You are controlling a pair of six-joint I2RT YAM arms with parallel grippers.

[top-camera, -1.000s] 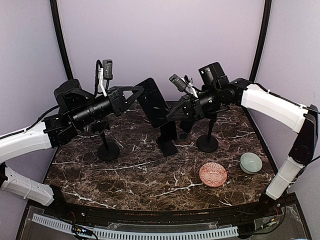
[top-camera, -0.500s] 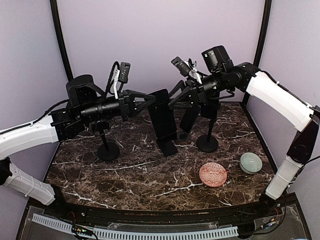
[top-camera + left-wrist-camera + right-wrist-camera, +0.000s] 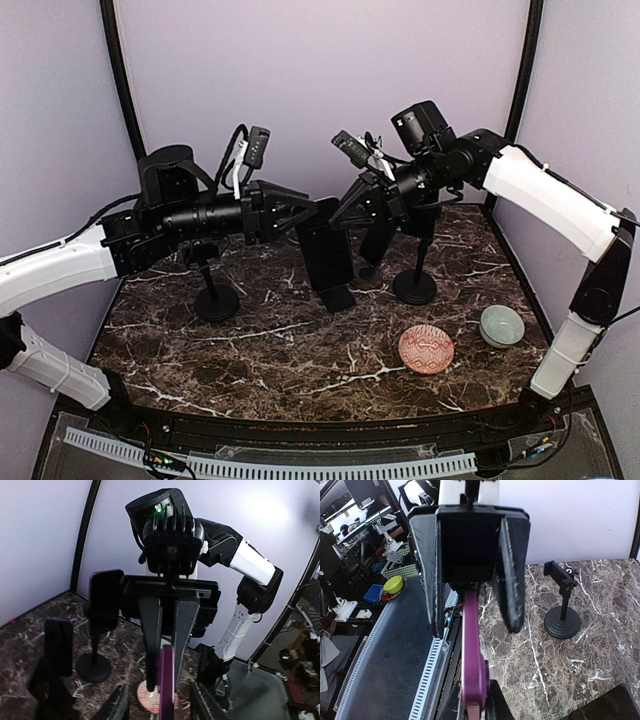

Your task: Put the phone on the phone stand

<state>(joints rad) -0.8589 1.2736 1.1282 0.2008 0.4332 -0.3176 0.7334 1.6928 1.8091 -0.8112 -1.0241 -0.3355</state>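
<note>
The phone [image 3: 325, 250], black-faced with a purple rim, hangs upright over the middle of the table between both arms. In the wrist views only its purple edge [image 3: 166, 685] [image 3: 472, 650] shows. My right gripper [image 3: 345, 215] [image 3: 480, 705] is shut on the phone from the right. My left gripper [image 3: 316, 217] [image 3: 162, 707] stands open around it, with a gap on each side. A round-based phone stand [image 3: 215, 300] [image 3: 562, 607] is left of the phone. A second one [image 3: 414, 285] [image 3: 95, 665] stands to its right. A flat black base [image 3: 338, 298] lies just under the phone.
A pink patterned dish [image 3: 426, 349] and a pale green bowl [image 3: 501, 325] sit at the front right of the marble table [image 3: 250, 360]. A dark slab [image 3: 380, 240] stands behind the right gripper. Purple walls close in the back and sides.
The left arm carried the phone right to the centre and its jaws opened. The right gripper opened, then shut on the phone.
</note>
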